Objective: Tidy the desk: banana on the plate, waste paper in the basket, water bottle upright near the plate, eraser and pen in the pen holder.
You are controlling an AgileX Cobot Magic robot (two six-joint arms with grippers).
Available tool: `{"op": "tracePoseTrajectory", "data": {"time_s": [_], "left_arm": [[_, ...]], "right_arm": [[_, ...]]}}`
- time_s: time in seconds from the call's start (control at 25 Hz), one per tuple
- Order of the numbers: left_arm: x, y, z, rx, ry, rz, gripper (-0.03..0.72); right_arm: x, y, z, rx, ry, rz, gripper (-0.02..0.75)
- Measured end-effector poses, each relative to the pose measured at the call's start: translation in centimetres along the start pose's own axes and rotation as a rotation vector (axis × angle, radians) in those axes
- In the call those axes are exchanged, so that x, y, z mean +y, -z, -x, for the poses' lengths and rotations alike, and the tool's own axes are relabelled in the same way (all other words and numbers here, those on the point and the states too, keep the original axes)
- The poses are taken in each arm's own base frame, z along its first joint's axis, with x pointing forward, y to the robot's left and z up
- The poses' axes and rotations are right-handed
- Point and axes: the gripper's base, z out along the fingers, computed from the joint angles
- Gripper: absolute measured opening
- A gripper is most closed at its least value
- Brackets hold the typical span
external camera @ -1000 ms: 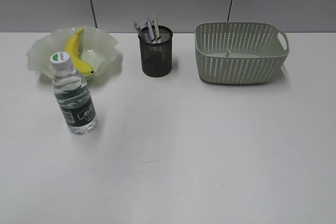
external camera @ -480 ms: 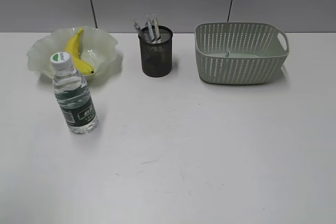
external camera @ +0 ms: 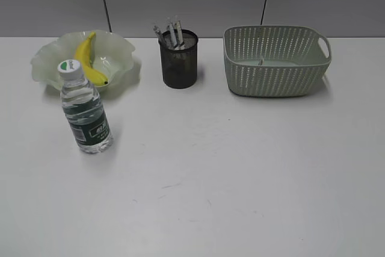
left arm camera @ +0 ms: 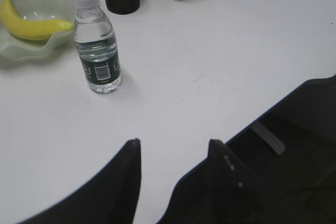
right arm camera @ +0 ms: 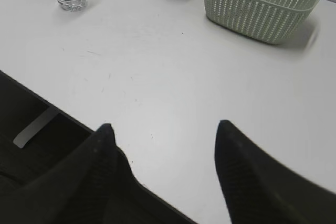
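Three views, one by one, as I see them from my station.

Exterior view, desk (external camera: 240,173): white top; neither arm shows in this view.
Exterior view, plate (external camera: 123,52): far left, with the banana (external camera: 86,58) lying inside it, dark tip toward me.
Exterior view, water bottle (external camera: 85,108): upright, just in front of the plate's near rim, cap on.
Exterior view, pen holder (external camera: 179,58): middle of the far edge, with pens (external camera: 172,32) sticking out of the top; I cannot make out an eraser inside.
Exterior view, basket (external camera: 275,61): far right, well apart from the pen holder; I see a pale shape on its floor but cannot tell whether it is the waste paper.

Left wrist view, left gripper (left arm camera: 173,148): jaws apart with nothing between them, above the desk's near edge.
Left wrist view, surroundings: bottle upright beside the plate, with bare desk between gripper and bottle.

Right wrist view, right gripper (right arm camera: 163,129): jaws spread wide, holding nothing, above the near edge.
Right wrist view, surroundings: basket far right, bottle far left, pen holder between them.
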Motion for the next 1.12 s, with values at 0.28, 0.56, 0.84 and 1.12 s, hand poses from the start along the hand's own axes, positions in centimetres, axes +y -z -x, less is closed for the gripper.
{"op": "tracePoseTrajectory", "data": {"time_s": [0.28, 0.56, 0.84, 1.12], "left_arm": [[0.0, -0.05, 0.06, -0.013, -0.013, 0.0, 0.31], [0.0, -0.05, 0.06, -0.013, -0.014, 0.0, 0.31], [-0.03, 0.0, 0.04, -0.02, 0.022, 0.061, 0.29], [-0.53, 0.84, -0.47, -0.109, 0.222, 0.454, 0.244]], "right_arm": [[0.0, 0.0, 0.0, 0.0, 0.0, 0.0, 0.473], [0.0, 0.0, 0.0, 0.0, 0.0, 0.0, 0.473], [0.04, 0.0, 0.0, 0.0, -0.025, -0.052, 0.473], [0.25, -0.13, 0.06, 0.005, -0.19, -0.411, 0.473]]}}
